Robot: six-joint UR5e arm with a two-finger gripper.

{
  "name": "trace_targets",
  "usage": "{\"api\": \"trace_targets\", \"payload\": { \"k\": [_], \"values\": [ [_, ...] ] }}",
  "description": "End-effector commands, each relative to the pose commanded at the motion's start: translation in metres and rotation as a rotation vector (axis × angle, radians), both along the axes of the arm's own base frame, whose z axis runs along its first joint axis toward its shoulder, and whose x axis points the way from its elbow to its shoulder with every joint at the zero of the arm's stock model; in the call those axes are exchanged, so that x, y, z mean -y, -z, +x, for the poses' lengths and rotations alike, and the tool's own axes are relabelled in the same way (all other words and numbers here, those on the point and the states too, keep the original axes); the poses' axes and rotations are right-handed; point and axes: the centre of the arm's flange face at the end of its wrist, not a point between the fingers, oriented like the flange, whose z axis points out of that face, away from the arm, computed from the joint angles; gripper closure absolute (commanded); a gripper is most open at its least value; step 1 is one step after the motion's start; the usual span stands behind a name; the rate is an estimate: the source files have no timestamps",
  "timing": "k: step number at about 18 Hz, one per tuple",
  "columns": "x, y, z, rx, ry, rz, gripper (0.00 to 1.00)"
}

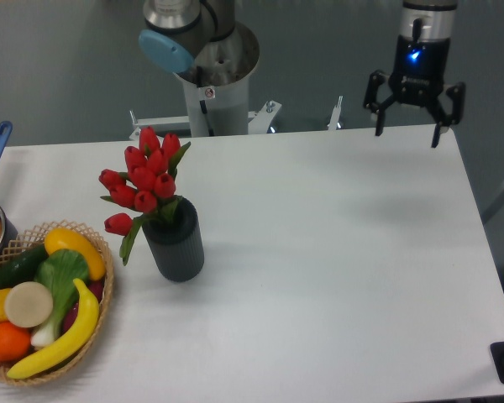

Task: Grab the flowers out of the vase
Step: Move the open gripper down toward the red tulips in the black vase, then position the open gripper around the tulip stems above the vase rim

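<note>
So over on the left edge there's a woven wicker basket (102,304) loaded with a yellow banana (60,337), an orange and some greens. Just right of it sits the short dark ribbed cylinder vase (175,246), and the bunch of red tulip flowers (143,185) is standing in it. Way off at the far right corner, the black two-finger gripper (407,132) hangs over the white table (336,277), jaws spread wide, holding nothing.
</note>
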Motion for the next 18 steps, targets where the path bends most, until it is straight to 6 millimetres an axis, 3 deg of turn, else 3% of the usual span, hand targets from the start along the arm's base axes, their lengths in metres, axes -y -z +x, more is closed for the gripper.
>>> {"api": "trace_targets", "payload": {
  "k": [7,14,18],
  "values": [
    [-0.059,0.037,0.049,-0.01,0.139,0.062,0.0],
    [-0.118,0.044,0.105,0.033,0.308,0.152,0.0],
    [-0.137,0.048,0.13,0.082,0.373,0.226,0.0]
  ]
}}
